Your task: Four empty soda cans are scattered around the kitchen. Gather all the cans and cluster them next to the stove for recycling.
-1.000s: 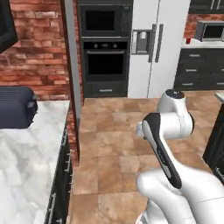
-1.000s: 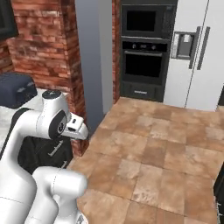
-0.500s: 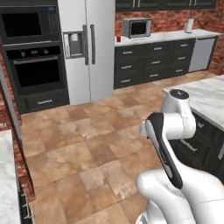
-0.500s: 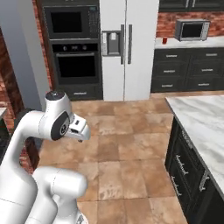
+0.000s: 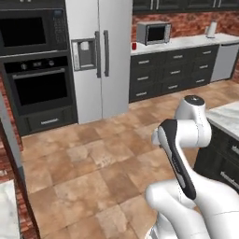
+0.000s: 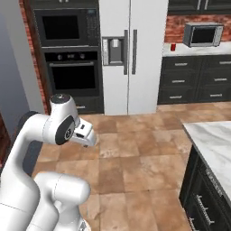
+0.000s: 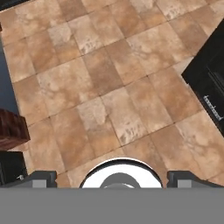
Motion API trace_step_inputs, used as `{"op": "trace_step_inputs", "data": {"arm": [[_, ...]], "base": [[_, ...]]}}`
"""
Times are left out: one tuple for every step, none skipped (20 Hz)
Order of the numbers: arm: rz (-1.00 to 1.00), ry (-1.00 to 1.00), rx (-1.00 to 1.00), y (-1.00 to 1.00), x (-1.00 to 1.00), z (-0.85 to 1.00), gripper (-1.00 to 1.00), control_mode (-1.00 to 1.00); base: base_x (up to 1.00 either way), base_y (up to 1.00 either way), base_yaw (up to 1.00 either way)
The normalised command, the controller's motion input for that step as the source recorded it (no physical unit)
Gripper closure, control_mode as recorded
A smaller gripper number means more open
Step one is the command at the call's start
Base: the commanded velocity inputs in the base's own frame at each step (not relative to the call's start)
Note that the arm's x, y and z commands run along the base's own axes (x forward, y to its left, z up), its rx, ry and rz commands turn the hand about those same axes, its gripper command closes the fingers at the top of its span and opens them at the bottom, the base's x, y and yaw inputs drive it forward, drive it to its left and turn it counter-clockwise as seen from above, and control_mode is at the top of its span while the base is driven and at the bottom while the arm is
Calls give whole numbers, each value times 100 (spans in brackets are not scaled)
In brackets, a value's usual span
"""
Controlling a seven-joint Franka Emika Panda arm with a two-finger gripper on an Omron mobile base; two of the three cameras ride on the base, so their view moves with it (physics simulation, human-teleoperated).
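While tucked in close and pointed down at bare floor tiles (image 7: pixel 109 87), keeps nothing in the tool (image 7: pixel 113 178): tips spread as wide as they go, empty. Likely folded this way for travelling, not for reaching. Note one red soda can (image 5: pixel 134 46) upright on the far worktop (image 5: pixel 186 43), right of the fridge (image 5: pixel 98 56) and just left of the grey microwave (image 5: pixel 154 32). Probably the next pickup. Well apart from the tool, so needs a drive closer first.

We have swung our base rightward across the kitchen: the brick wall and marble bench that filled our left side have slid away, and the refrigerator (image 5: pixel 98 56), the far bench (image 5: pixel 186 43) with its microwave (image 5: pixel 154 32) and a red soda can (image 5: pixel 134 46) now face us.
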Motion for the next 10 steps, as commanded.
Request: {"op": "trace_step_inputs", "data": {"arm": [[0, 0, 0, 0, 0, 0, -100, 100], [0, 0, 0, 0, 0, 0, -100, 100], [0, 0, 0, 0, 0, 0, -100, 100], [0, 0, 0, 0, 0, 0, -100, 100], [0, 0, 0, 0, 0, 0, -100, 100], [0, 0, 0, 0, 0, 0, -100, 100], [0, 0, 0, 0, 0, 0, -100, 100], [0, 0, 0, 0, 0, 0, -100, 100], [0, 0, 0, 0, 0, 0, -100, 100], [0, 0, 0, 0, 0, 0, -100, 100]], "base": [[100, 21, 0], [100, 26, 0], [100, 33, 0], [100, 47, 0], [100, 52, 0], [100, 55, 0], [100, 60, 0], [100, 62, 0], [100, 69, 0], [100, 59, 0]]}}
